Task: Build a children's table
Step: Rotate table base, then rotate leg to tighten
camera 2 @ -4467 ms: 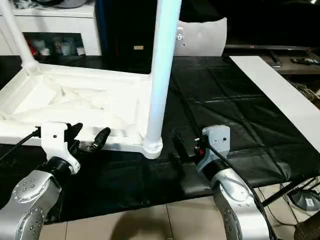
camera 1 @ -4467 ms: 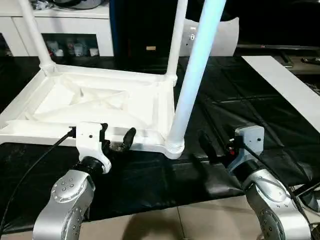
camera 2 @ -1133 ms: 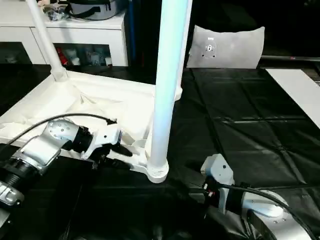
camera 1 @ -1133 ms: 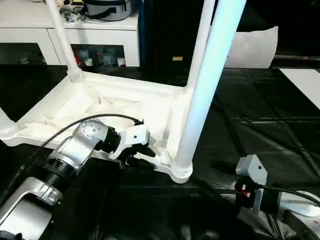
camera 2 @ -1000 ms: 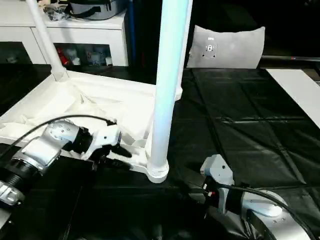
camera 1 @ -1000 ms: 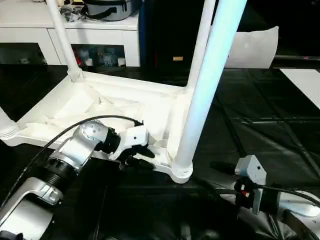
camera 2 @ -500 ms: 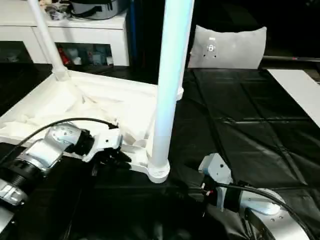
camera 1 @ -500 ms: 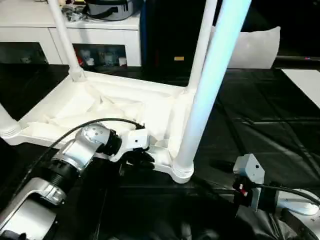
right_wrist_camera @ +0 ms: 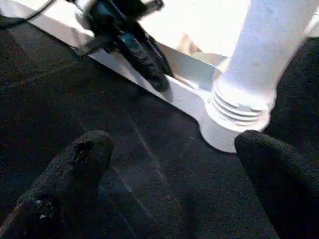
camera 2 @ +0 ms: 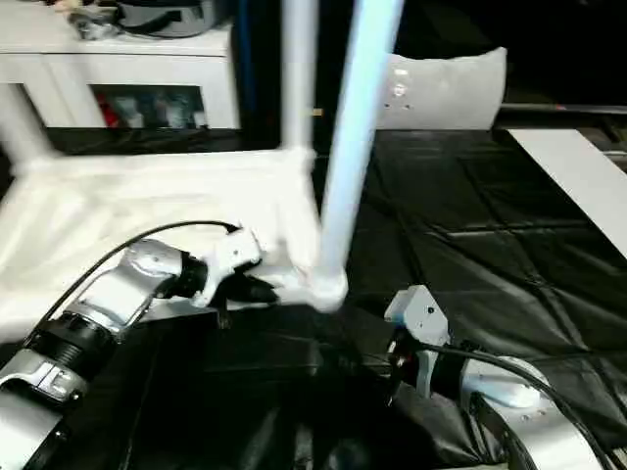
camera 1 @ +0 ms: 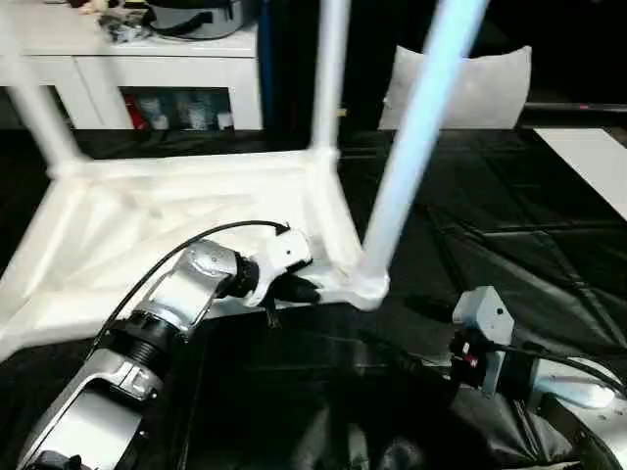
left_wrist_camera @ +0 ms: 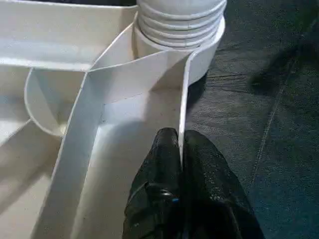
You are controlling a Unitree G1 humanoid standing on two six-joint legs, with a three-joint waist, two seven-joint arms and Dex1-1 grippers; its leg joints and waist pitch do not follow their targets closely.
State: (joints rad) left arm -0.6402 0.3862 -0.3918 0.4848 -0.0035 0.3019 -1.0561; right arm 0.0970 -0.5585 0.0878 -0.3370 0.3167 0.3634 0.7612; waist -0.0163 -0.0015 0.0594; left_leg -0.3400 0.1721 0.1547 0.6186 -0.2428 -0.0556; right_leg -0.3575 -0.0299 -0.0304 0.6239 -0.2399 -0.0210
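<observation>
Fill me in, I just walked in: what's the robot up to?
It is building a white table, which lies upside down on a black mat with legs standing up. The left gripper is shut on the top's thin rim beside the near corner socket. The right gripper hangs open just short of that corner, holding nothing.

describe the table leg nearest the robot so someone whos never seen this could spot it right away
Start at the white table top lying upside down on the black mat. Go to its corner closest to the robot, just past where the left gripper pinches the rim. The leg rising from that ribbed socket looks the thickest and has a bluish sheen, unlike the thinner, plain white legs behind.
</observation>
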